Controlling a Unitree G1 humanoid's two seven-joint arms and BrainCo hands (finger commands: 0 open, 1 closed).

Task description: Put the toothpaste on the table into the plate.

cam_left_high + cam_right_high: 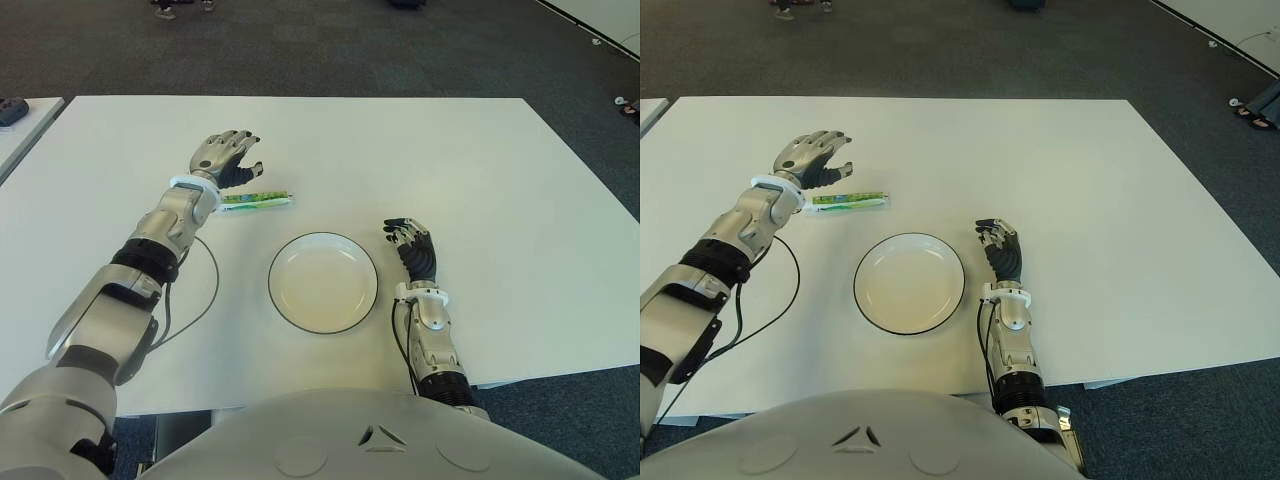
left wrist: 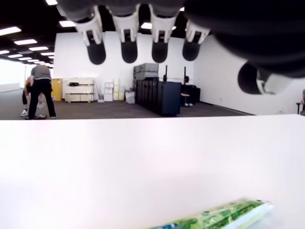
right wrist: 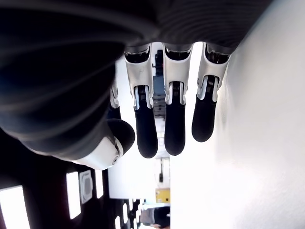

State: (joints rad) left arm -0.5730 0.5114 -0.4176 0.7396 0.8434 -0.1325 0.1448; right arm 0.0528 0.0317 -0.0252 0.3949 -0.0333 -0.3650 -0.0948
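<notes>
Left eye view: the toothpaste (image 1: 256, 200) lies flat on the white surface (image 1: 480, 170), long axis running left to right, just behind the plate's (image 1: 323, 283) far left rim and apart from it. The left hand (image 1: 226, 157) hovers just beyond the tube's left end, fingers spread and holding nothing; it is clearly the nearer hand. The right hand (image 1: 411, 245) shows right of the plate, fingers relaxed and empty.

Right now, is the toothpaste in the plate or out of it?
Out. The toothpaste lies flat on the table, beyond the empty plate.
</notes>
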